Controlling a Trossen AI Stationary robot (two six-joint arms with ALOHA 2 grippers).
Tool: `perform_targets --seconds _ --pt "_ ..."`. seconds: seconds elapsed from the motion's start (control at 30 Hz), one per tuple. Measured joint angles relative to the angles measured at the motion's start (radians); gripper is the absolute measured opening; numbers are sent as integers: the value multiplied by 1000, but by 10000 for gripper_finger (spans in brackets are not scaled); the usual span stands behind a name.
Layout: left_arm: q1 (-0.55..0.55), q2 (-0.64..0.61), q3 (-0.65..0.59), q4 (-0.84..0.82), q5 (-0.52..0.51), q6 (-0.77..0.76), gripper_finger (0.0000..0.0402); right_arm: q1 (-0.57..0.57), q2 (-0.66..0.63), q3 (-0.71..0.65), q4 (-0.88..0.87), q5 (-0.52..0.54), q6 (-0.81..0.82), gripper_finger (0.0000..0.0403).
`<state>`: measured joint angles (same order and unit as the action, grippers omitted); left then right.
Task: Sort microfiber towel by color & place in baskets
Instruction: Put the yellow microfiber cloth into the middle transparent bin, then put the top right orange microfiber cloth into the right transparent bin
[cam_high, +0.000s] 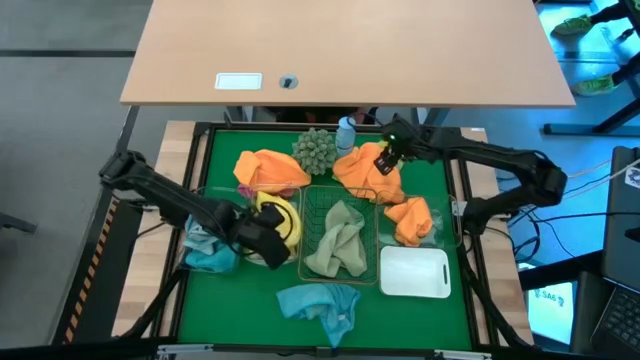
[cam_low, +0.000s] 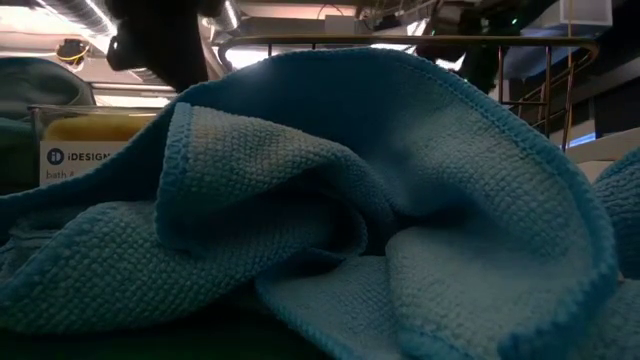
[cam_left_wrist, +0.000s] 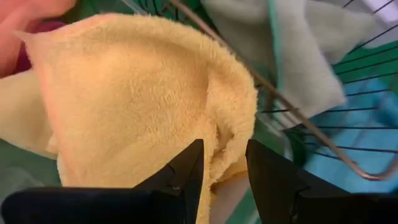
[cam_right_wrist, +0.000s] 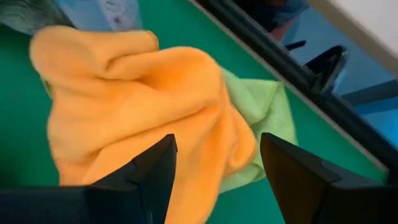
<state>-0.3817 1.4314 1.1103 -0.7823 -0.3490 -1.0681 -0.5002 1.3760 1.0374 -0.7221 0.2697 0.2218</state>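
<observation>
My left gripper (cam_high: 268, 240) (cam_left_wrist: 224, 146) stands open just above a yellow towel (cam_left_wrist: 137, 99) that lies in a clear bin (cam_high: 283, 215), left of the wire-mesh basket (cam_high: 312, 200). My right gripper (cam_high: 383, 160) (cam_right_wrist: 217, 140) hangs open over an orange towel (cam_right_wrist: 137, 99) (cam_high: 365, 172) on the green mat near the blue bottle. A light green towel (cam_right_wrist: 264, 106) sticks out from under that orange one. Neither gripper touches anything.
The mesh basket holds pale green towels (cam_high: 335, 242). A clear bin on the right holds an orange towel (cam_high: 412, 218), and one on the left a yellow towel (cam_high: 210, 255). A white board lies near right. Loose: an orange towel (cam_high: 270, 170), two blue towels (cam_high: 320, 305) (cam_low: 350, 200), a spiky ball (cam_high: 315, 150), a blue bottle (cam_high: 345, 132).
</observation>
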Motion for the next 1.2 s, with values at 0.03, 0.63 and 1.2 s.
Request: perform_targets --seconds 0.03,0.63,1.2 --pt "0 -11 0 1 0 2 116 -7 15 0 4 -5 0 232" --pt "0 -92 0 7 -4 35 116 -31 202 0 28 -80 -31 232" --pt "0 -92 0 15 -6 50 116 -31 263 0 41 -184 -47 232"
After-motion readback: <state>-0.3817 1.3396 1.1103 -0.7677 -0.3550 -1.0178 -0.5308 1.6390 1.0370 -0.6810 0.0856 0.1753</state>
